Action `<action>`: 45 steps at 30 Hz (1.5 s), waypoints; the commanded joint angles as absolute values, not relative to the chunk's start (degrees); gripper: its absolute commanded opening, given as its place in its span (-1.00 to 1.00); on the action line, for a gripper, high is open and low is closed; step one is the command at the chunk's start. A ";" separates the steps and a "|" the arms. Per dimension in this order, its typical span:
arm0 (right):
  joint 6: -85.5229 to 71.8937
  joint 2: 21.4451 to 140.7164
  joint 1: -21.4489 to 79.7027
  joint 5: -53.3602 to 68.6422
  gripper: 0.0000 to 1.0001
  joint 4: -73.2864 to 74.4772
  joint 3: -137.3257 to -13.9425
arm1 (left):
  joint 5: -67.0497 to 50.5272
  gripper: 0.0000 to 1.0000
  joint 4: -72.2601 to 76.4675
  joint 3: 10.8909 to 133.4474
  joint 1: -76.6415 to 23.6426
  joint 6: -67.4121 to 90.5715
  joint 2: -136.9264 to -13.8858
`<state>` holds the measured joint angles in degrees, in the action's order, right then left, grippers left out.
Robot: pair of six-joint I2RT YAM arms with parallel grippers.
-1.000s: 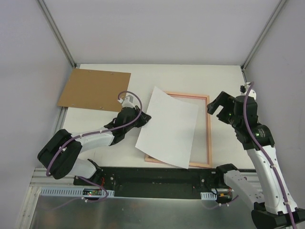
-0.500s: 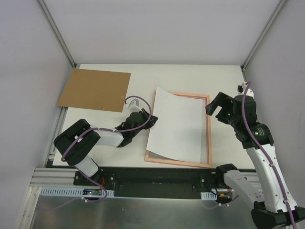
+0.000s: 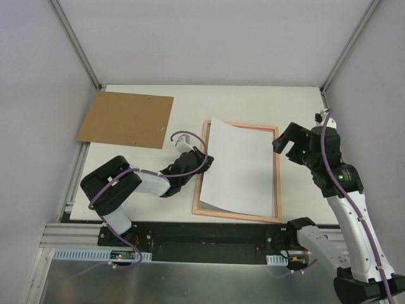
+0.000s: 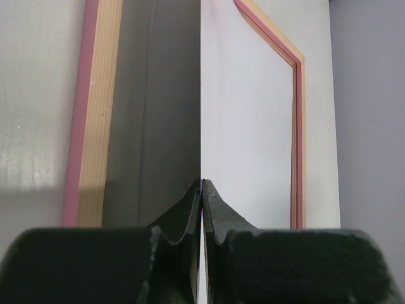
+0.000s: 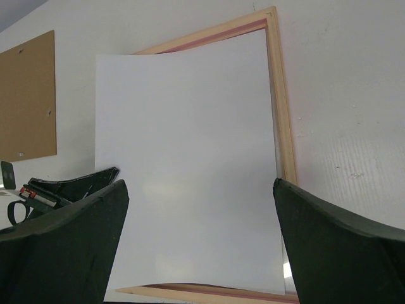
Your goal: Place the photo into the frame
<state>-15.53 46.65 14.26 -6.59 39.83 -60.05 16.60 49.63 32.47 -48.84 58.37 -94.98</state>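
My left gripper (image 4: 202,187) is closed on the left edge of the photo (image 3: 239,166), which lies white side up over the frame (image 3: 277,174), slightly crooked. My right gripper (image 3: 290,144) hangs open. Next, I think, I should align the photo and lower it in.

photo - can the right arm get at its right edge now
Probably yes: the right gripper hangs open beside the frame, nothing between it and the photo; the left gripper holds only the opposite edge.

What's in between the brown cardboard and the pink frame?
Mostly bare table. Slightly nearer the robot, the left gripper reaches the edge of the frame, pinching the photo. The top view shows it.
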 commanded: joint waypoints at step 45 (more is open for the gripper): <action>-14.33 45.97 13.97 -4.31 0.99 39.82 -61.00 | 25.49 0.04 48.61 34.81 -54.14 58.63 -96.60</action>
